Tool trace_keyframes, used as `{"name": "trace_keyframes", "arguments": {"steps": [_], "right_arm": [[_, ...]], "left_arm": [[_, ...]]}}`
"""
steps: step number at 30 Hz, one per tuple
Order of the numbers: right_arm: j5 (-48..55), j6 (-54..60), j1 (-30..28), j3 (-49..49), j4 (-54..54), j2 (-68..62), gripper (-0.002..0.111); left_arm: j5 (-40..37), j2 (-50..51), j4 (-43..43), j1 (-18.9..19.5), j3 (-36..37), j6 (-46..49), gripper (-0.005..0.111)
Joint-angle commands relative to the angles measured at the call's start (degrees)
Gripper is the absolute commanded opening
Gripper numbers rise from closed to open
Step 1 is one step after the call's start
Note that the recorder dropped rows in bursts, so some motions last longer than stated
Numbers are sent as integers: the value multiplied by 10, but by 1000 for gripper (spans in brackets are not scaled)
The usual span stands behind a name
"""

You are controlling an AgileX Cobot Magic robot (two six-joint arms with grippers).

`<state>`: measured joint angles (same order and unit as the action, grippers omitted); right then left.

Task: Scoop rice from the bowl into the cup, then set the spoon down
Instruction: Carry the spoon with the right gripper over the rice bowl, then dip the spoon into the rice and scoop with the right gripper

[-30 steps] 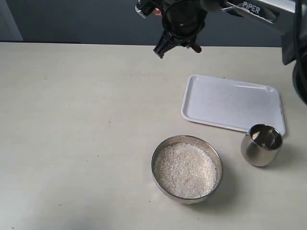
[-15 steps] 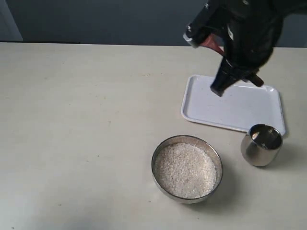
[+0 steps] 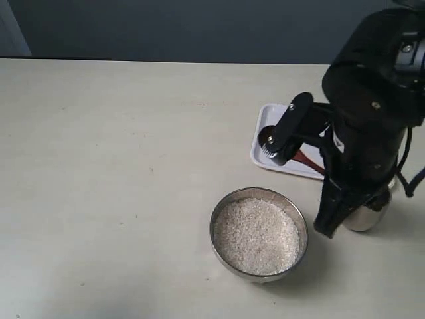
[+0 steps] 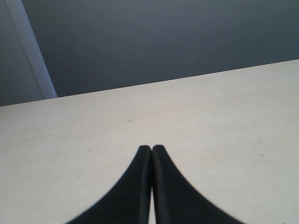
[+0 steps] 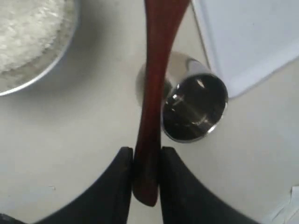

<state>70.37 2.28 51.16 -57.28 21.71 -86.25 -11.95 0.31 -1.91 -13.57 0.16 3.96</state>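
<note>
The steel bowl (image 3: 223, 211) of white rice (image 3: 255, 236) stands at the front middle of the table, also seen in the right wrist view, bowl (image 5: 51, 72) and rice (image 5: 25, 25). My right gripper (image 5: 147, 150) is shut on the handle end of the reddish-brown wooden spoon (image 5: 152, 93); the head is out of that view. The handle passes over the steel cup (image 5: 194, 107), whose inside looks dark. In the exterior view the right arm (image 3: 372, 126) hides most of the cup (image 3: 366, 220), and a bit of spoon (image 3: 307, 160) shows. My left gripper (image 4: 152, 148) is shut and holds nothing.
A white tray (image 3: 264, 141) lies behind the bowl and cup, mostly covered by the right arm, and its corner shows in the right wrist view (image 5: 247, 42). The left gripper points level over bare beige table (image 4: 224, 116) at the left side, toward the far edge.
The right arm has swung from the far back of the table, over the tray, down to the front right between bowl and cup. Bowl, cup and tray have not moved.
</note>
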Motion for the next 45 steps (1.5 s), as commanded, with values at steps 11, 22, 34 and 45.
{"name": "trace_keyframes", "arguments": {"steps": [11, 22, 34, 45], "right_arm": [[-4, 85, 78, 1, 272, 6, -1], [-4, 80, 88, 126, 319, 53, -1], [-4, 78, 131, 184, 348, 54, -1], [-4, 81, 193, 184, 400, -17, -1]], "left_arm": [[4, -3, 2, -3, -2, -3, 0], [4, -3, 2, -3, -2, -3, 0], [4, -3, 2, -3, -2, -3, 0], [3, -3, 2, -3, -2, -3, 0]]}}
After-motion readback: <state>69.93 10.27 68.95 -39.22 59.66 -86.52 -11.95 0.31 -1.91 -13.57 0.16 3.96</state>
